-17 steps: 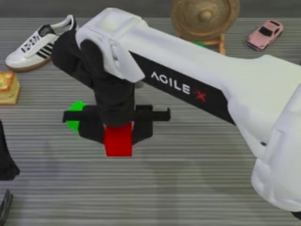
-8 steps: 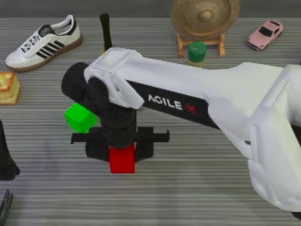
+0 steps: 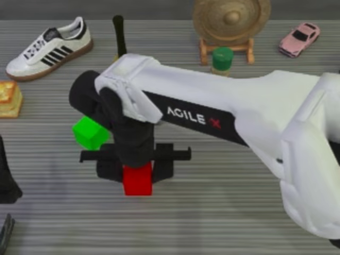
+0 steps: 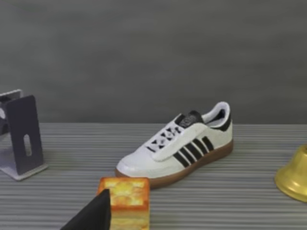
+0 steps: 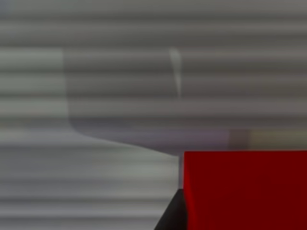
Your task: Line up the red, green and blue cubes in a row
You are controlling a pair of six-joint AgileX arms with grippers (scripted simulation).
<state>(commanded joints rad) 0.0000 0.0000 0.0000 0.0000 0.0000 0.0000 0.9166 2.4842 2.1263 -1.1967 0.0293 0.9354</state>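
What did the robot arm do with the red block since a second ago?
The right gripper, shut on the red cube, carried it toward the near edge and a little right, uncovering the green cube. For the last half second nothing moved. The left gripper, the shoe and the toy car stayed put.

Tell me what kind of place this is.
Probably a simulated tabletop test scene, not a real room: a grey striped table scattered with unrelated props, a sneaker, a pink toy car and a gong, with plain coloured cubes.
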